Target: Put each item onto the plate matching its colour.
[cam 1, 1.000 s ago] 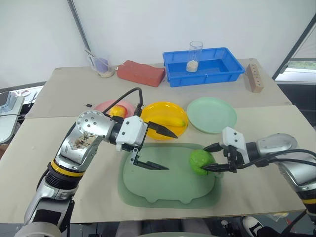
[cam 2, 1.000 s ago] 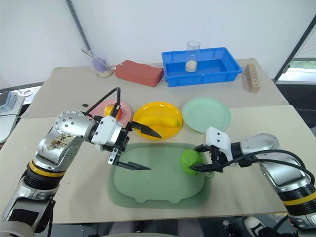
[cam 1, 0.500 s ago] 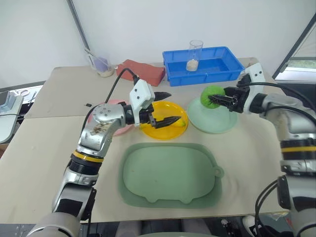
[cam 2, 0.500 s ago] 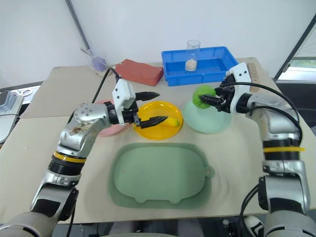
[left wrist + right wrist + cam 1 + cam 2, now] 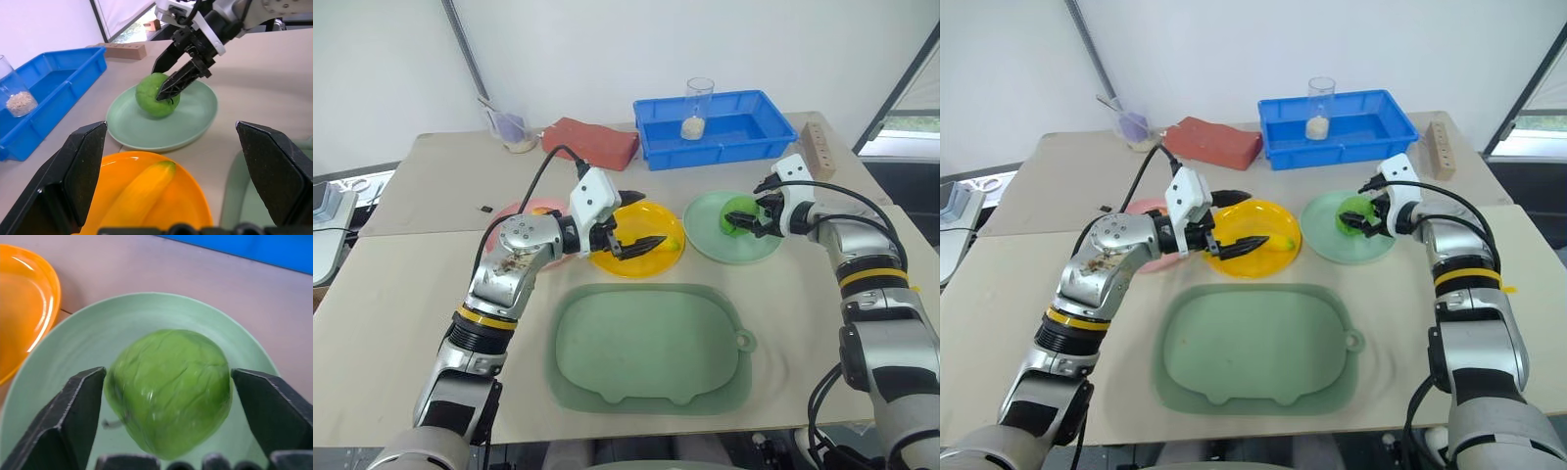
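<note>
Green fruit (image 5: 740,215) now on mint plate (image 5: 710,233), tray (image 5: 651,350) vacated

Bumpy bright green fruit (image 5: 168,389) resting on the pale mint green plate (image 5: 73,352), near its middle, with a short stem poking out low on one side. Flanked by the right gripper (image 5: 171,396), one black finger (image 5: 68,423) on each side and the fingertips right at the fruit's skin, but spread wide and not pressing it. Edge of the yellow plate (image 5: 24,308) just beside the mint plate on the tan table (image 5: 146,269). Strip of blue bin (image 5: 254,247) beyond.
</note>
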`<control>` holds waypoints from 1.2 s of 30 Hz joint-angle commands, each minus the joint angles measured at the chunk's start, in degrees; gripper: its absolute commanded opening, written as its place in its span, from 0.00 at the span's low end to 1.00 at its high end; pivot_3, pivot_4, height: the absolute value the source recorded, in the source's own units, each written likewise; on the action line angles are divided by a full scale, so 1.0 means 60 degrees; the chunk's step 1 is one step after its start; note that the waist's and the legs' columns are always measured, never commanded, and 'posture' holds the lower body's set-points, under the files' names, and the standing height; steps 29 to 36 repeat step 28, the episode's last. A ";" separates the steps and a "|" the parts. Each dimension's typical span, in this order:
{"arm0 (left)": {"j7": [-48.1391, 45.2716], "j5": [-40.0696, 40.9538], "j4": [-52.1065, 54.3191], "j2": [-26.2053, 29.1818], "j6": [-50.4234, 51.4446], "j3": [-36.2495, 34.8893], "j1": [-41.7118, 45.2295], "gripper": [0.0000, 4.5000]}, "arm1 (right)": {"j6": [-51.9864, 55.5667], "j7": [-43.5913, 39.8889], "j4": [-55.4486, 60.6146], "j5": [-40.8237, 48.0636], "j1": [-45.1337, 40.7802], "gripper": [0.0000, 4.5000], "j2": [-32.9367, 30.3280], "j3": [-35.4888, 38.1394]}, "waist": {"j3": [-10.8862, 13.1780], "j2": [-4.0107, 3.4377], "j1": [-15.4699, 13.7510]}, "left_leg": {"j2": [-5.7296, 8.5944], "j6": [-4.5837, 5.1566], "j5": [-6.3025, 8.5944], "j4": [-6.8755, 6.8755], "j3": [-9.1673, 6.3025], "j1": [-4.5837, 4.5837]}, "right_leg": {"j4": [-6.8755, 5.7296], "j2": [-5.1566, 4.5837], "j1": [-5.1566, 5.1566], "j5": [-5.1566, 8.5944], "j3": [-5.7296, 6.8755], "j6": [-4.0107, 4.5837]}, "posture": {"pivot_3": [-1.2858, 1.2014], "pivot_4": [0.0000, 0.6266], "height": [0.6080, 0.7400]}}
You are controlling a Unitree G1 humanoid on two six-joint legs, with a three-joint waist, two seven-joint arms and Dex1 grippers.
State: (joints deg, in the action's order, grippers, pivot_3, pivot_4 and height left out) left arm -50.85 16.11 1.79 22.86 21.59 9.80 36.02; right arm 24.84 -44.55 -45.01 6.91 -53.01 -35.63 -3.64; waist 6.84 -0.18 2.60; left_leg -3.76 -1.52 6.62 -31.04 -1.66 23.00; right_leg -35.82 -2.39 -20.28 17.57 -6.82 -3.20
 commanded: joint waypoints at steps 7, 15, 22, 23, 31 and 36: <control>-0.1170 0.0796 0.0526 0.1665 0.0047 -0.1225 -0.0215 1.00 | 0.1625 -0.1817 0.5663 0.1452 0.1791 1.00 -0.1529 0.0938 | -0.0004 -0.0011 0.0008 | -0.0002 -0.0001 0.0000 0.0013 0.0000 0.0002 | 0.0000 0.0001 -0.0012 0.0003 -0.0001 0.0001 | 0.52 0.24 1.00; -0.2189 0.1128 0.0695 0.4036 0.0388 -0.2342 -0.1440 1.00 | 0.4052 -0.3120 1.0856 0.4371 0.4717 1.00 -0.3044 0.2283 | 0.0011 0.0013 0.0005 | -0.0011 -0.0071 0.0044 0.0022 0.0005 -0.0030 | 0.0001 0.0001 -0.0009 0.0057 -0.0004 0.0088 | 0.52 0.24 1.00; -0.2168 0.1350 0.1068 0.4727 0.0548 -0.2988 -0.2318 1.00 | 0.4456 -0.2631 1.2033 0.5095 0.5749 1.00 -0.3277 0.2494 | 0.0029 0.0057 -0.0038 | -0.0011 -0.0105 0.0066 0.0019 0.0035 -0.0029 | 0.0008 -0.0026 -0.0043 0.0077 -0.0005 0.0125 | 0.52 0.24 1.00; -0.2139 0.1358 0.1131 0.4725 0.0576 -0.2993 -0.2346 1.00 | 0.4448 -0.2572 1.2037 0.5131 0.5759 1.00 -0.3280 0.2474 | 0.0030 0.0059 -0.0047 | -0.0010 -0.0107 0.0067 0.0018 0.0038 -0.0028 | 0.0009 -0.0030 -0.0042 0.0077 -0.0005 0.0126 | 0.52 0.24 1.00; -0.2074 0.1466 0.1343 0.4660 0.0681 -0.2993 -0.2390 1.00 | 0.4240 -0.2418 1.1838 0.5082 0.5692 1.00 -0.3353 0.2339 | 0.0030 0.0059 -0.0053 | -0.0012 -0.0107 0.0067 0.0019 0.0042 -0.0021 | 0.0010 -0.0029 -0.0051 0.0076 -0.0005 0.0127 | 0.52 0.24 1.00; -0.2074 0.1466 0.1343 0.4660 0.0681 -0.2993 -0.2390 1.00 | 0.4240 -0.2418 1.1838 0.5082 0.5692 1.00 -0.3353 0.2339 | 0.0030 0.0059 -0.0053 | -0.0012 -0.0107 0.0067 0.0019 0.0042 -0.0021 | 0.0010 -0.0029 -0.0051 0.0076 -0.0005 0.0127 | 0.52 0.24 1.00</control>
